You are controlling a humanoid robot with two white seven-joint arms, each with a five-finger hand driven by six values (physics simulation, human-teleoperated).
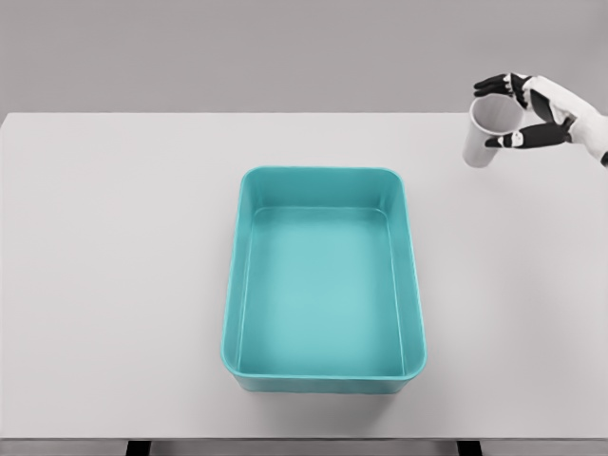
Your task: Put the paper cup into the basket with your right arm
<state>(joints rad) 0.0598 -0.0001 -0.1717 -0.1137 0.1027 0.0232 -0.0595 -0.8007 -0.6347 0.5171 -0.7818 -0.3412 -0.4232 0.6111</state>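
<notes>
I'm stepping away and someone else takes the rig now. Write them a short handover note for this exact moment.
Right hand: shut on the paper cup, fingers around its rim, at the table's far right.
Left hand: not in view.
Teal basket: mid-table, empty, well to the left of the cup and nearer the robot.
Done: cup grasped; whether it has left the white table I cannot tell.
Left: carry the cup over the basket, lower it in, release.

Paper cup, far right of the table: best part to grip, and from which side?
Grip the paper cup around its upper wall just below the rim, coming from the right. It's tilted with its open mouth upward, and the right hand already wraps it there, thumb and fingers on opposite sides.
</notes>
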